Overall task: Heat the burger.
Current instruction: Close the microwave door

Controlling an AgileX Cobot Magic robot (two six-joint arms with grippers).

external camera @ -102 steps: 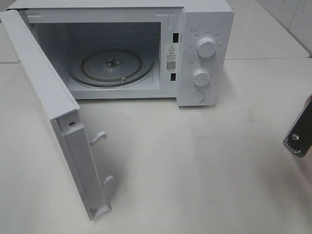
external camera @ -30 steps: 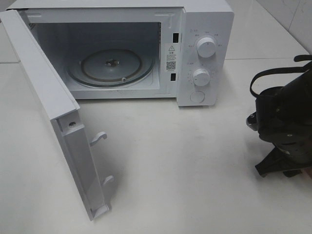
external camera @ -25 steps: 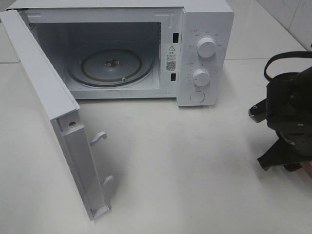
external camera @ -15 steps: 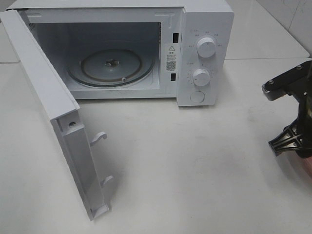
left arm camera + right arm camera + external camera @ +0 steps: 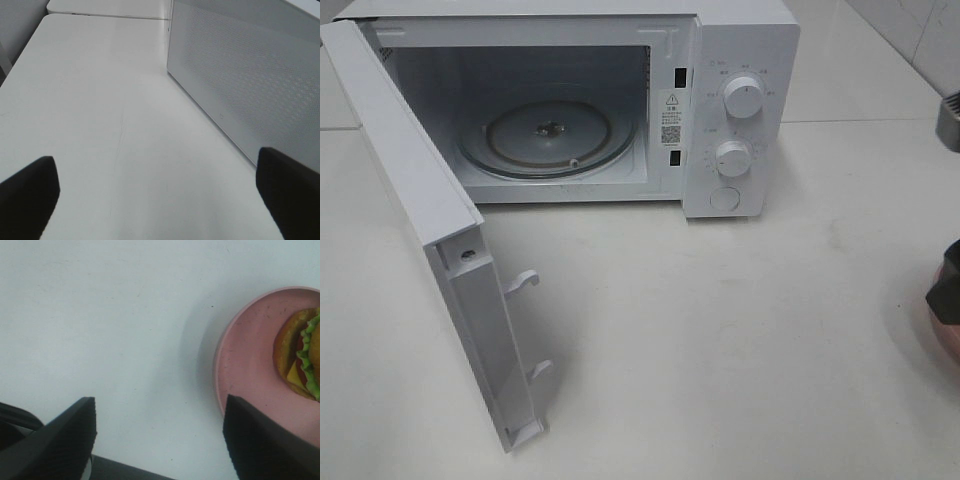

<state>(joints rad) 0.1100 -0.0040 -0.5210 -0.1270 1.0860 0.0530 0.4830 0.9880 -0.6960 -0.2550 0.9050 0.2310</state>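
Right gripper [image 5: 160, 440], jaws spread and empty, hovers beside the burger [image 5: 300, 360] on its pink plate [image 5: 245, 365]; microwave [image 5: 740, 60] labels are unreadable.

The microwave [image 5: 560, 100] cavity stands open to me, with only the turntable [image 5: 548, 135] inside. Its door [image 5: 440, 240] juts forward on my left, blocking sideways passage. The table [image 5: 720, 330] before the opening is bare.

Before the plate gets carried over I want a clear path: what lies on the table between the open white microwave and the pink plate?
Nothing: the exterior high view shows bare white tabletop between white microwave and pink round plate.
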